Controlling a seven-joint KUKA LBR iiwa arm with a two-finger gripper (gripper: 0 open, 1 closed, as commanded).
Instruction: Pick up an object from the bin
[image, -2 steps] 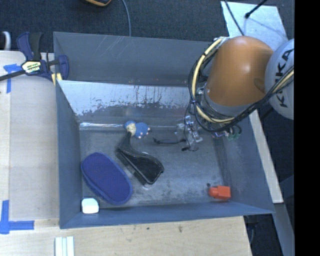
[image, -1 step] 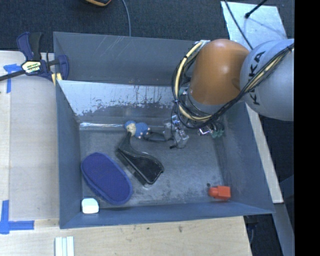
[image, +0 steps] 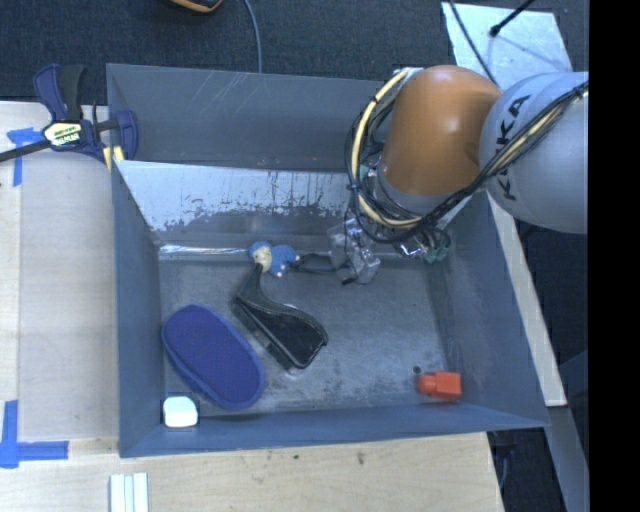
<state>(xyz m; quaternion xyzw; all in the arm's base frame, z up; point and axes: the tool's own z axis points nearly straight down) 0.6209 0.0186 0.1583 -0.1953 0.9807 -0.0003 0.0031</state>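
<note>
My gripper (image: 359, 262) hangs low over the back middle of the bin floor, just below the arm's orange cover. Just to its left lies a small blue and yellow thing (image: 272, 257) with a thin dark stem that runs toward the gripper; whether they touch I cannot tell. A black flat tool with a handle (image: 283, 330) lies in front of it, slanting toward the bin's middle.
A blue oval pad (image: 212, 356) lies at the front left, with a small white block (image: 180, 411) by the front left corner. A small orange piece (image: 439, 385) sits at the front right. The arm and its cables cover the back right.
</note>
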